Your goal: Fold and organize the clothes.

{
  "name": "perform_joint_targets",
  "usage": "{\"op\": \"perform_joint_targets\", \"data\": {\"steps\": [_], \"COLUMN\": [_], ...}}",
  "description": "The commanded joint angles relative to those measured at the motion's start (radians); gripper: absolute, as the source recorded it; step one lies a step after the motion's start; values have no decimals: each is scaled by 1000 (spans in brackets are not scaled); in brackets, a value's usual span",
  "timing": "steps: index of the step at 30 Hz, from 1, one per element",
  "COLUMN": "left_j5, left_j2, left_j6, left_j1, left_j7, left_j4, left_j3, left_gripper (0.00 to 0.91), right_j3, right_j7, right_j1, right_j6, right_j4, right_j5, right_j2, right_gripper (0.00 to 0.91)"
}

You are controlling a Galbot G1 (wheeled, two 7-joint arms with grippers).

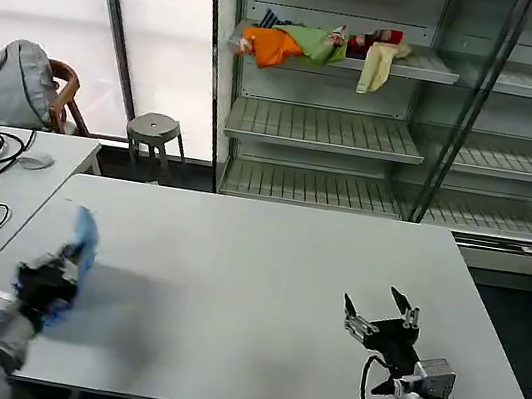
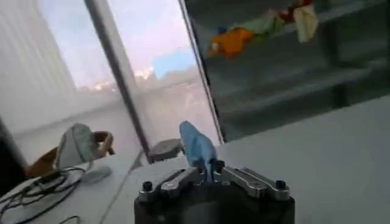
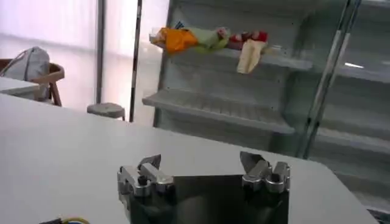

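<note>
Left gripper [image 1: 49, 279] moved high above the near left corner of the white table [image 1: 266, 260], its fingers pinched together on a bunched edge of the single light blue T-shirt [image 1: 85, 232]. In the left wrist view the cloth [image 2: 196, 146] rose from between the closed fingertips in a narrow crumpled peak. The shirt was gathered in that grasp, not spread flat, and no lettering could be made out.

Right gripper [image 1: 381, 314] hovered above the near right part of the table, well apart from the shirt, its jaws spread wide with nothing between them [image 3: 204, 176].

One risk, as I judged it: the pinch held only a small fold, so a quick pull could slip the fabric free. The shirt also hung close to the table's left edge, and a drop that way could spill it off.

Counted: one blue shirt, two grippers, one heap of coloured garments [image 1: 316, 45] on the top shelf behind.
</note>
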Motion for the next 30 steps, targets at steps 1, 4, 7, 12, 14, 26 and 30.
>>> {"op": "perform_joint_targets", "data": {"steps": [1, 4, 7, 12, 14, 26, 30], "left_j5": [562, 518, 462, 322, 258, -59, -91], "left_j2": [-244, -265, -270, -290, -298, -340, -356], "left_j6": [-107, -86, -60, 18, 36, 38, 22], "left_j1": [-70, -143, -201, -272, -291, -322, -336], "left_j7": [-26, -57, -84, -150, -176, -273, -247], "left_j4": [95, 124, 147, 159, 163, 164, 185], "left_j3": [674, 667, 651, 633, 627, 675, 681], "left_gripper": [30, 30, 30, 30, 30, 30, 40], "right_j3": [16, 16, 6, 13, 16, 27, 26], "right_j7": [4, 4, 40, 36, 34, 18, 16], "right_j1": [-18, -13, -2, 43, 68, 138, 139], "right_j6": [-5, -5, -2, -19, -3, 41, 45], "right_j4": [16, 18, 24, 28, 14, -44, -50], "right_j5": [-10, -23, -42, -45, -38, -36, -37], "right_j2": [3, 1, -5, -19, -26, -33, -34], "right_gripper": [907, 907, 907, 907, 907, 907, 907]}}
